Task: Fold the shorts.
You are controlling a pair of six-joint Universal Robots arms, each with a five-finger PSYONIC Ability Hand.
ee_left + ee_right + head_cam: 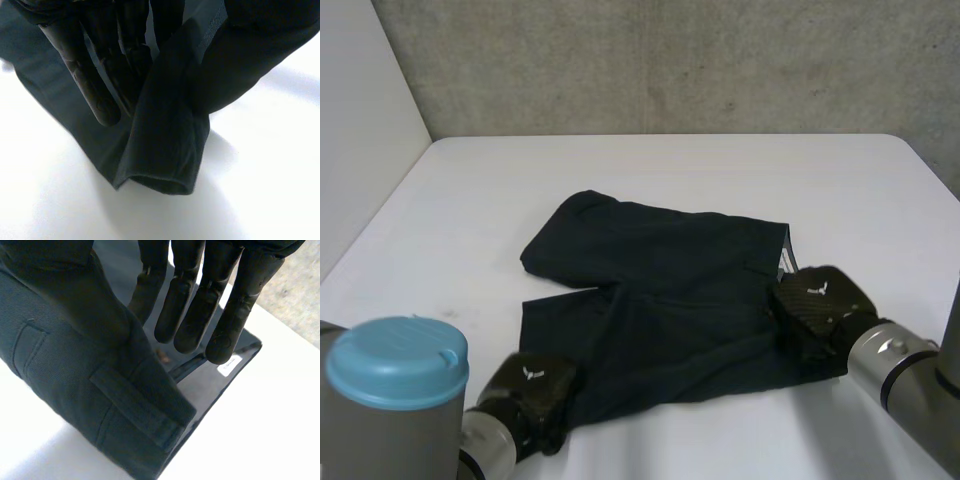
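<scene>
Shorts [670, 290], dark, spread across the middle of the table [670, 170]; waistband toward the table's right side, legs toward its left, farther leg angled off toward the table's far edge. Left hand [532, 388] at the hem of the nearer leg, close to the table's near edge; fingers [102, 100] closed onto the cloth, hem [160, 182] raised clear of the table in a loose roll. Right hand [817, 300] at the near corner of the waistband, toward the table's right side; fingers [200, 320] straight, apparently pinching the band against a thumb hidden under cloth. Belt loop [132, 400] lifted off the table with the band, white label [229, 366] lying lower, nearer the table. Step in hand, by judgement: carrying the near long edge up and over toward the table's far edge, halving the shorts lengthwise. Recommended handling: raise both ends to equal height above the table, with the edge between them taut enough to prevent a sag; travel at one pace; lay near leg squarely on far leg, hem to hem, waistband corner to waistband corner. Caution: shallow-looking hold at the hem, liable to slip under a hard pull; skewed far leg, probably in need of squaring afterwards. Release only with the cloth flat on the table.
</scene>
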